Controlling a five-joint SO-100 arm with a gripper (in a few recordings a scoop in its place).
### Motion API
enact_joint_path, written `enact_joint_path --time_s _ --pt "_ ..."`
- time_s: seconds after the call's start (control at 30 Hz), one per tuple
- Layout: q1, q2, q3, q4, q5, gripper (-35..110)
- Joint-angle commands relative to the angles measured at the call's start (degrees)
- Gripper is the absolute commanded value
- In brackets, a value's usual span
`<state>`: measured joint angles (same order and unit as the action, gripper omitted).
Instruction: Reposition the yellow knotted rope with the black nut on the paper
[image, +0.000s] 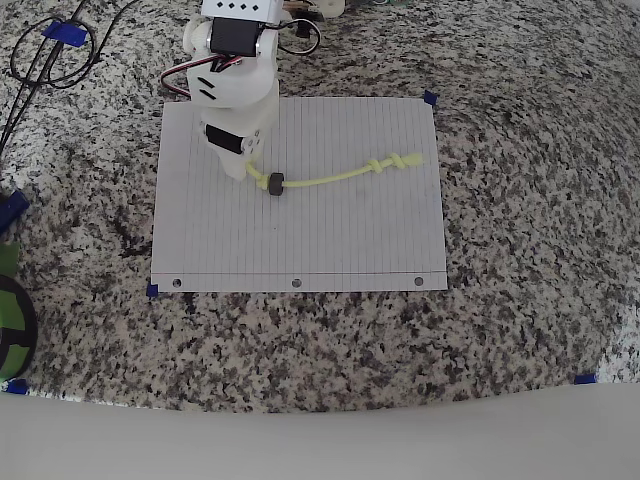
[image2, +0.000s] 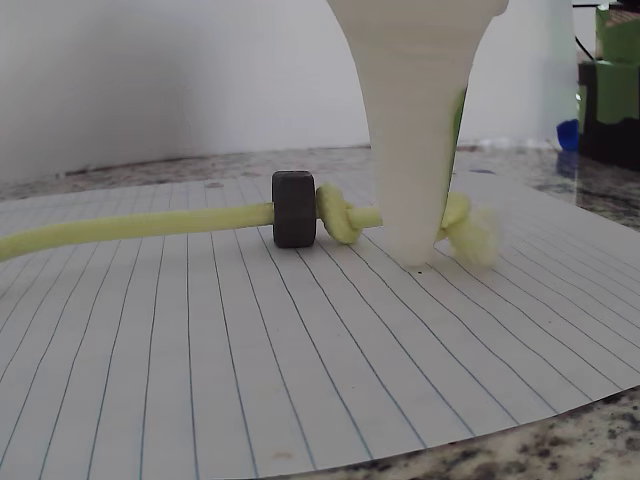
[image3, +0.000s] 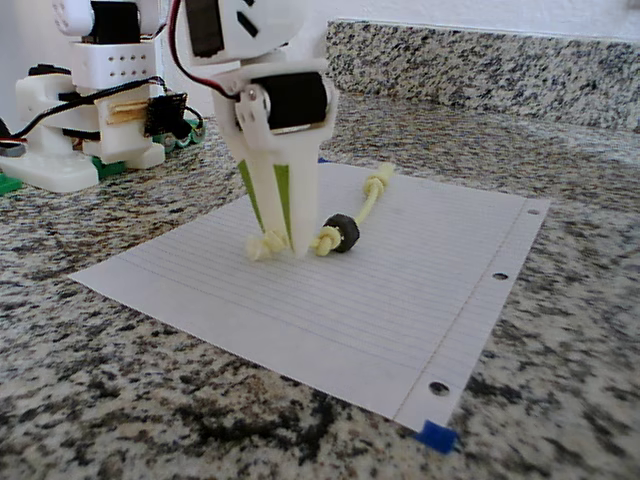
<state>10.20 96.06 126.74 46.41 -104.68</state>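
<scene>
The pale yellow knotted rope (image: 330, 178) lies across the upper half of the lined white paper (image: 300, 240), curving toward the right edge in the overhead view. The black nut (image: 276, 183) sits on the cord near its left end, against a knot (image2: 338, 212). My white gripper (image: 245, 172) points straight down with its tips on the paper, just left of the nut. In the fixed view its fingers (image3: 270, 205) close together on the rope (image3: 372, 200), between the frayed end knot (image3: 266, 245) and the nut (image3: 343, 233). In the wrist view one finger (image2: 415, 150) hides that stretch of cord.
The paper lies on a speckled granite counter (image: 520, 300), with blue tape marks (image: 431, 98) at its corners. Black cables (image: 50, 60) loop at the overhead view's top left. A green and black object (image: 10, 320) sits at the left edge. A granite backsplash (image3: 480, 60) rises behind.
</scene>
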Motion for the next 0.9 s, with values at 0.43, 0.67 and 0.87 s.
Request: enact_joint_path --time_s 0.43,0.67,0.87 --pt "1.93 -0.09 -1.76 -0.79 -3.08 30" --pt "1.67 -0.09 -1.67 -1.05 -2.81 16" --pt "0.79 0.18 -1.67 -0.70 -2.37 0"
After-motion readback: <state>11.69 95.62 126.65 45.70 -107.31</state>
